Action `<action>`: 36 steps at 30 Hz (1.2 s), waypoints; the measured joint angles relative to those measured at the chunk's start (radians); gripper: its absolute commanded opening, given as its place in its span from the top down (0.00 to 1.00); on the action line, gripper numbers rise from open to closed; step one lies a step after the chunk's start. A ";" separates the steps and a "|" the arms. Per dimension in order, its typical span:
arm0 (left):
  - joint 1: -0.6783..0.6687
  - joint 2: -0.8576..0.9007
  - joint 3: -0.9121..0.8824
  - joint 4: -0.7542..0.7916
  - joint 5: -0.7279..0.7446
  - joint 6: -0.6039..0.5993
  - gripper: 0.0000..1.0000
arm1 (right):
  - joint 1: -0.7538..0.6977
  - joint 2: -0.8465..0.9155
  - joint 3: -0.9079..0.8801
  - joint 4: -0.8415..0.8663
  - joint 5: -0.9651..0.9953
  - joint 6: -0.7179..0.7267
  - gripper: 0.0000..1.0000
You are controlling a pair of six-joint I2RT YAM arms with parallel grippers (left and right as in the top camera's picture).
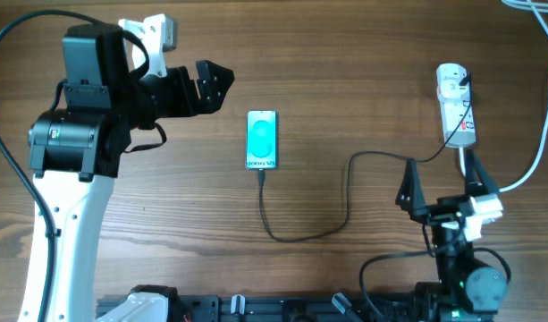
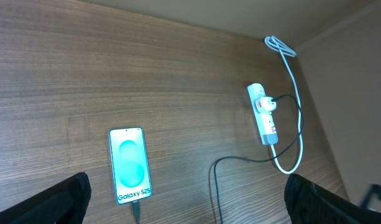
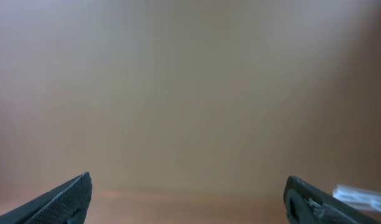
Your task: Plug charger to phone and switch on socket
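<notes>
The phone (image 1: 262,139) lies flat mid-table, teal screen lit, "Galaxy S25" at its near end. It also shows in the left wrist view (image 2: 129,165). The charger cable (image 1: 345,192) has its connector in the phone's near end (image 2: 136,211) and runs in a loop to its white plug (image 1: 464,83) in the socket (image 1: 453,105) at the right; the socket shows in the left wrist view (image 2: 262,114). My left gripper (image 1: 215,85) is open and empty, left of the phone and raised. My right gripper (image 1: 439,181) is open and empty, just short of the socket's near end.
A white lead (image 1: 535,152) curves from the socket's near end up along the table's right edge. It shows in the left wrist view (image 2: 293,87). The right wrist view shows a blurred tan surface and a white object at the lower right.
</notes>
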 measured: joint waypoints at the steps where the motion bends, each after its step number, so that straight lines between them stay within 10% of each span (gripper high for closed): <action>1: 0.000 0.000 0.000 0.000 0.000 0.000 0.00 | 0.002 0.000 -0.011 -0.025 0.000 0.000 0.00; 11: 0.000 0.000 0.000 0.000 0.000 0.000 0.00 | 0.006 -0.003 -0.018 -0.324 0.000 0.000 0.00; 36: 0.000 0.000 0.000 -0.031 0.000 0.000 0.00 | 0.006 -0.003 -0.018 -0.320 0.000 0.000 0.00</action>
